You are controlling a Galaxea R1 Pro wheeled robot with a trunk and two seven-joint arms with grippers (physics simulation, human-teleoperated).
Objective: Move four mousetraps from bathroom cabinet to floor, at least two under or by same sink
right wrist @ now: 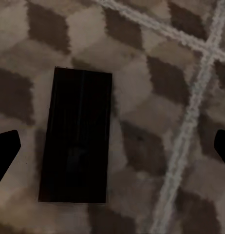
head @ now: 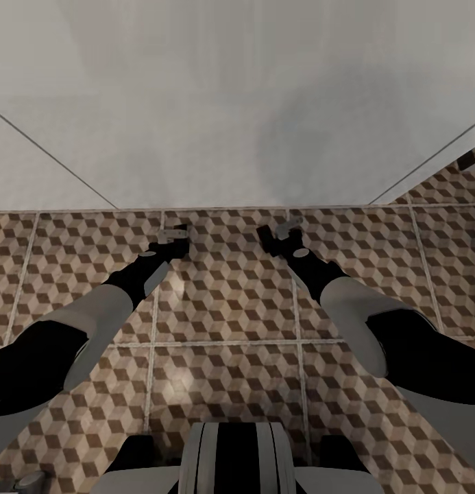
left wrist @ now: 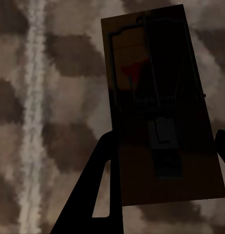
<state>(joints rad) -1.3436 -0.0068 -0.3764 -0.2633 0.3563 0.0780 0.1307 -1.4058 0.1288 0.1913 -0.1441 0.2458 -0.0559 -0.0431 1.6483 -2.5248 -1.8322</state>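
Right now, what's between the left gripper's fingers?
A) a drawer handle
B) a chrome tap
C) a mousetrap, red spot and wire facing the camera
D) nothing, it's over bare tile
C: in the left wrist view a mousetrap sits between the left gripper fingers, red spot and wire showing, above the bathroom floor.

Left end effector [left wrist: 163, 168] fingers [left wrist: 100, 190] clamp mousetrap [left wrist: 161, 107] above bathroom floor [left wrist: 39, 97].

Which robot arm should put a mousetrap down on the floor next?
Probably the left. Its gripper has a mousetrap between its fingers above the floor. The right gripper is open, and a dark flat board seems to lie on the tiles already.
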